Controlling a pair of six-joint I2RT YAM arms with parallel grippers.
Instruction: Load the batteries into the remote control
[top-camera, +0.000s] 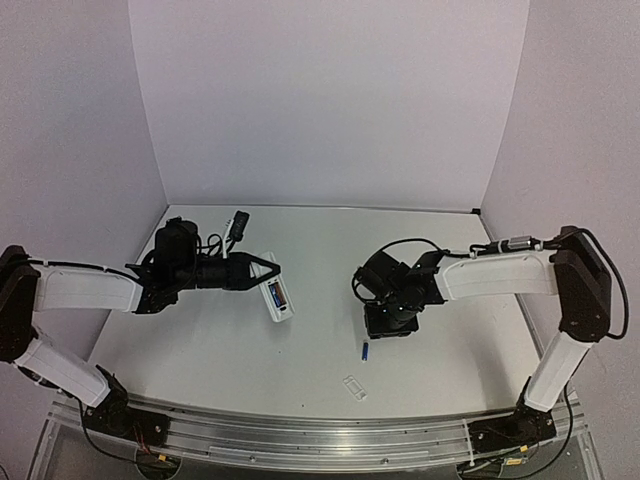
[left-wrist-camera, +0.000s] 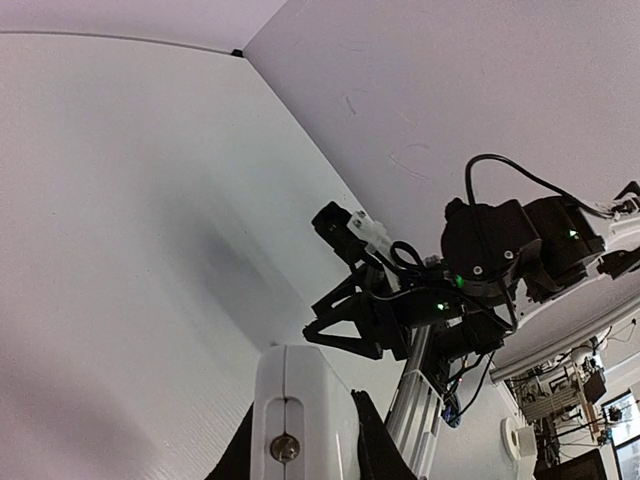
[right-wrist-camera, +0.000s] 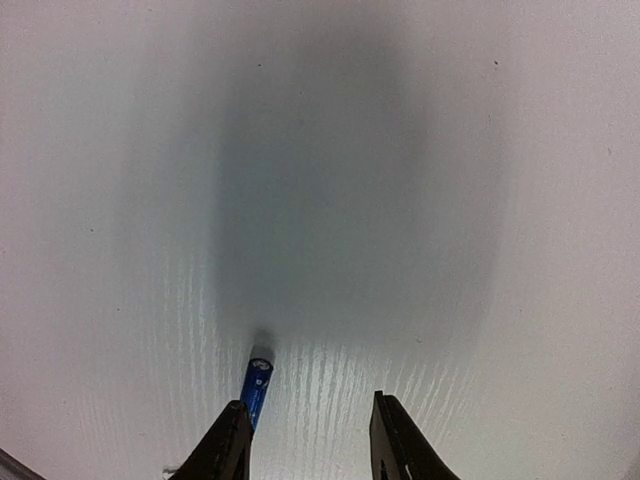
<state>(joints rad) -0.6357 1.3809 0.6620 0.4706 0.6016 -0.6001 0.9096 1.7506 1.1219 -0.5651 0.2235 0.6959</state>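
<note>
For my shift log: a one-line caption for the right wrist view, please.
Open right gripper above the table, blue battery lying beside one finger.
</note>
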